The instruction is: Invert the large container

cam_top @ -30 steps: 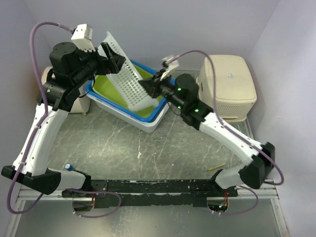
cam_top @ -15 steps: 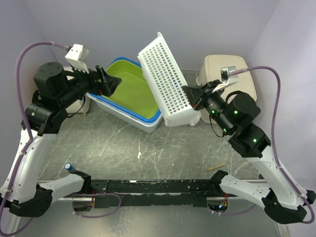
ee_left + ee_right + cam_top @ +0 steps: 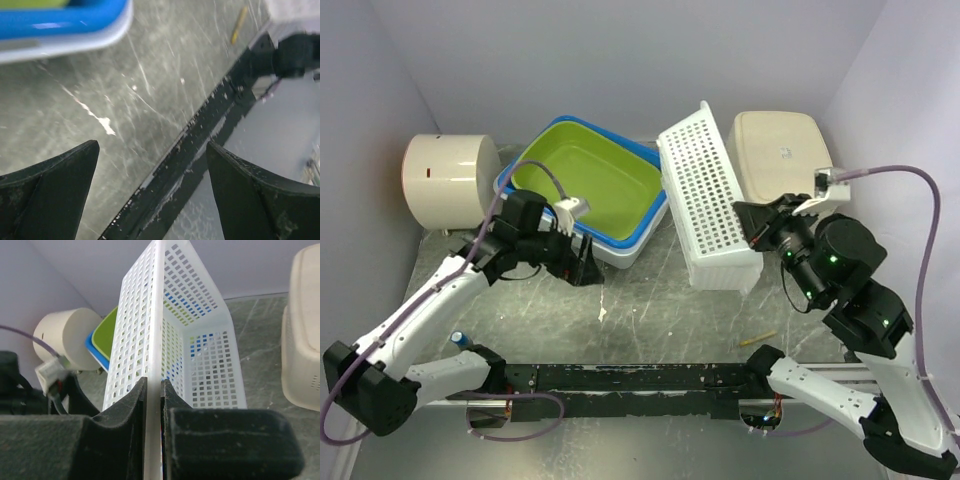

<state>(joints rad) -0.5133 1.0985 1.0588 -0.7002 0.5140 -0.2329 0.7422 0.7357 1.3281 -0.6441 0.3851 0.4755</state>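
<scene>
The large container, a white perforated basket (image 3: pixel 705 195), is held tilted in the air above the table between the stacked tubs and the beige bin, its opening facing right. My right gripper (image 3: pixel 752 225) is shut on its rim; in the right wrist view the white rim (image 3: pixel 160 315) runs straight up between the pads of that gripper (image 3: pixel 154 382). My left gripper (image 3: pixel 588 262) hangs open and low over the table in front of the blue tub, holding nothing. In the left wrist view that gripper (image 3: pixel 152 145) shows both dark fingers (image 3: pixel 55 185) spread over bare table.
A green tub nested in blue and white tubs (image 3: pixel 620 243) sits at back centre. A beige lidded bin (image 3: pixel 782 150) stands at back right, close beside the basket. A cream cylinder (image 3: pixel 445 180) is at back left. A yellow stick (image 3: pixel 757 340) lies near the black front rail (image 3: pixel 640 378).
My right arm has swung the basket rightward off the tubs and still holds it up in the air. My left arm has pulled away from the basket and dropped low in front of the tubs.
</scene>
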